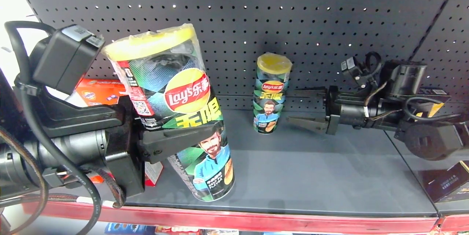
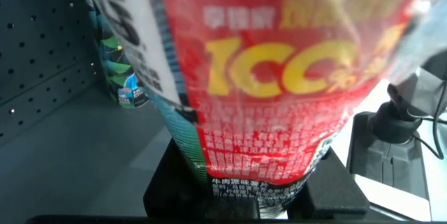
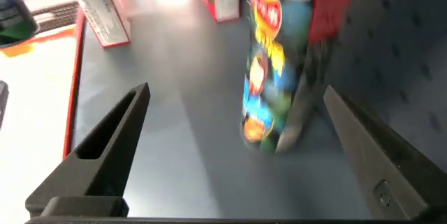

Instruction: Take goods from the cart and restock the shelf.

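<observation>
My left gripper [image 1: 183, 125] is shut on a tall chips can [image 1: 179, 106] with a yellow lid, which it holds tilted near the front of the grey shelf [image 1: 311, 176]. The can's base is low over the shelf; I cannot tell if it touches. In the left wrist view the held can [image 2: 279, 77] is pressed close to the camera. A second, matching chips can [image 1: 272, 94] stands upright at the back by the pegboard. My right gripper [image 1: 293, 106] is open just to the right of it, not touching. From the right wrist, that can [image 3: 269, 77] lies ahead between the spread fingers [image 3: 105, 154].
Orange and red boxes [image 1: 99, 90] sit on the shelf's left behind my left arm. Dark boxes [image 1: 447, 182] lie at the lower right. A perforated back panel [image 1: 256, 7] closes the rear and a red strip [image 1: 256, 220] edges the front. Bare shelf lies between the cans.
</observation>
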